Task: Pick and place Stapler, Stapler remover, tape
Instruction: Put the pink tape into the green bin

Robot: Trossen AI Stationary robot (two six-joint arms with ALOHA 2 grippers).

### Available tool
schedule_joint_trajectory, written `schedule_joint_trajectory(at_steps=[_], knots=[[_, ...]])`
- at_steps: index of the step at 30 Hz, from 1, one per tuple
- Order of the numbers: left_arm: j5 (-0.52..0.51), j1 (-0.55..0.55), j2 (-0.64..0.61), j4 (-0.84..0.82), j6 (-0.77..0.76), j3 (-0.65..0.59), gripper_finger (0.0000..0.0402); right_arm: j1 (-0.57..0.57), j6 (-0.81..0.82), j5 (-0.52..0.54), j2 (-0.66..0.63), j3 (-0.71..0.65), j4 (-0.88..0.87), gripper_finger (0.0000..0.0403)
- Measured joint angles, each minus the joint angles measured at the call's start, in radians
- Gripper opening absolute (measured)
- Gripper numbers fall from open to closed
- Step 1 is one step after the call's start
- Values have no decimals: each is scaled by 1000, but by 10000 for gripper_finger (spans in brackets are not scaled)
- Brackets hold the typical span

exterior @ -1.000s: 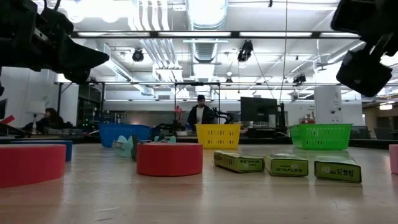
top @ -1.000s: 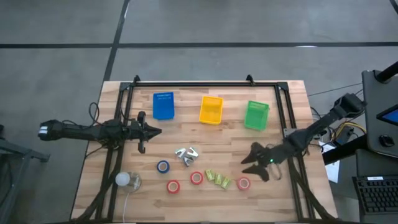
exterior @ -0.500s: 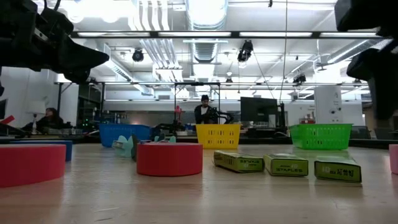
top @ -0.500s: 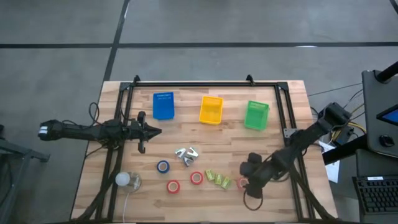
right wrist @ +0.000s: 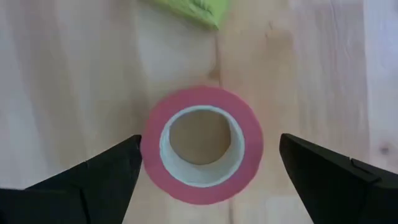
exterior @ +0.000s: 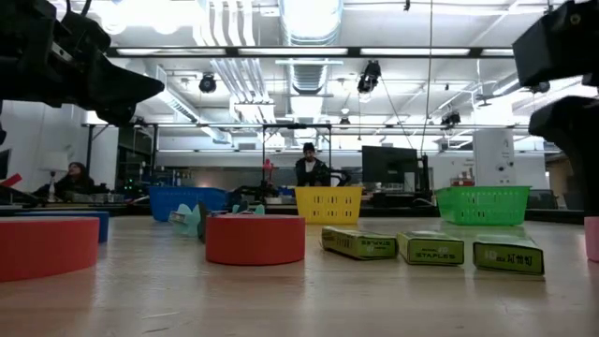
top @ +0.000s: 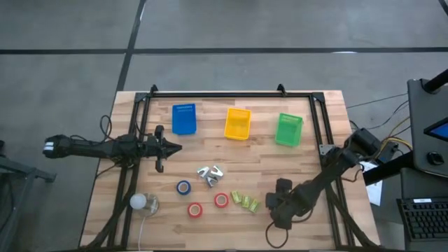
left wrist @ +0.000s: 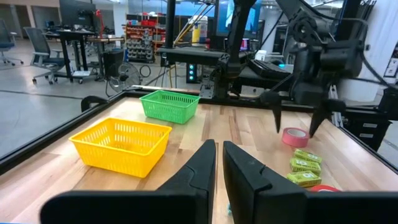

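Observation:
My right gripper [right wrist: 209,140] is open and points straight down over a red tape roll [right wrist: 202,144] that lies flat on the table; one finger stands on each side of it, apart from it. In the high view this gripper [top: 276,204] hides that roll. Two more red rolls [top: 194,209] [top: 221,200] and a blue roll [top: 183,187] lie flat near the near edge. Silver staple removers [top: 210,173] lie mid-table. My left gripper [top: 171,147] is shut and waits above the table's left side.
Blue [top: 183,119], yellow [top: 237,123] and green [top: 288,129] bins stand along the far side. Green staple boxes [top: 245,201] lie just left of my right gripper. A white ball-like thing [top: 138,201] sits near the near-left corner. A dark frame runs round the table's sides.
My right gripper has swung toward the near edge and a little left, tipped to point down, and come down over the red roll beside the staple boxes. The roll has stayed where it was.

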Motion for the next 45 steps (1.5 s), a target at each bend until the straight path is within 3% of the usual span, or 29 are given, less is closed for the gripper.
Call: schedule_joint_trajectory(at_steps=[11,23,31,37,45], knots=[[0,0,0,0,0,0,35,11,14,22,25,-1,3,368],[0,0,0,0,0,0,35,8,7,57,9,-1,2,292],[0,0,0,0,0,0,35,-18,-40,75,-6,-3,-14,274],[0,0,0,0,0,0,35,-78,-122,127,-57,-3,-55,284],[0,0,0,-2,0,0,35,-204,-208,228,-224,-4,-190,280]])
